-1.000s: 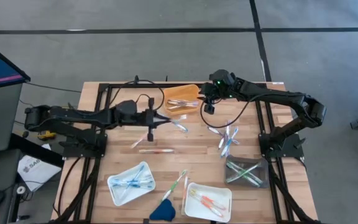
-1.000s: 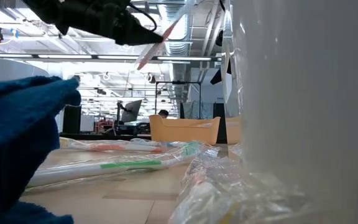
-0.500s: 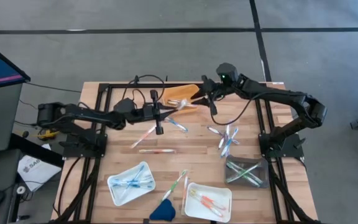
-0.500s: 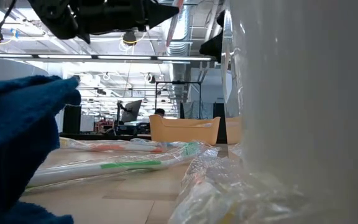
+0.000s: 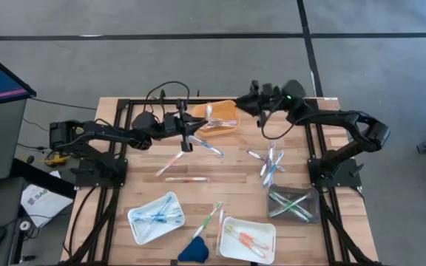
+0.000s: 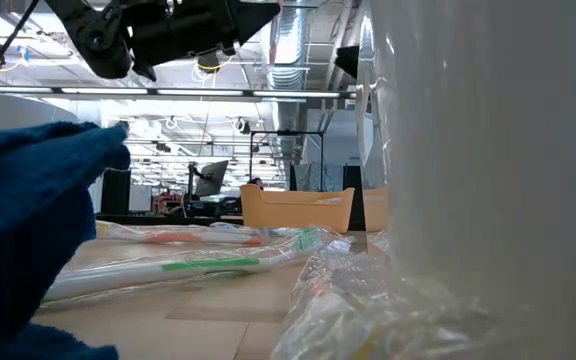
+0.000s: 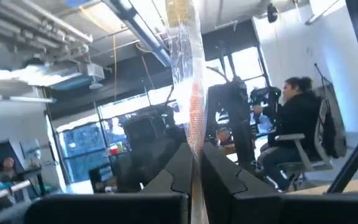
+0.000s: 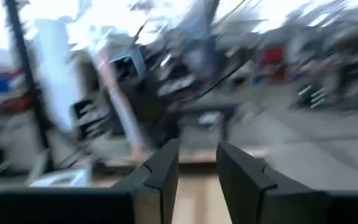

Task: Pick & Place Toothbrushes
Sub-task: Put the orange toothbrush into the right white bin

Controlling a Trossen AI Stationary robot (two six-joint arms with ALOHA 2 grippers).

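Observation:
My left gripper [image 5: 196,127] hangs above the table near the orange tray [image 5: 226,109], shut on a clear-wrapped toothbrush [image 7: 191,93] with orange in it. That toothbrush [image 5: 209,115] sticks up past the fingers. My right gripper [image 5: 247,100] is at the tray's right end, pointing toward the table's left, open with nothing between its fingers [image 8: 160,171]. Loose toothbrushes lie flat on the wood at mid-table [image 5: 186,179] and in a crossed pile [image 5: 271,164] at the right. My left gripper pinches the wrapped toothbrush between its two fingers [image 7: 178,171], on the wrapper low on its length [image 7: 195,158]. Most of the brush stands out beyond the fingertips, pointing up. It is lifted clear of the table and the tray.
A light-blue tray [image 5: 156,216], a white tray [image 5: 248,238] and a dark clear tray [image 5: 294,203] hold toothbrushes along the near side. A dark-blue wedge [image 5: 194,251] sits at the near edge and fills the low view's left. A black frame [image 5: 124,107] rims the table.
My left gripper has tipped up from just below level and gone toward the orange tray; its toothbrush, which hung below the fingers, now points up. My right gripper has tipped up from pointing down to about level and turned toward the table's left.

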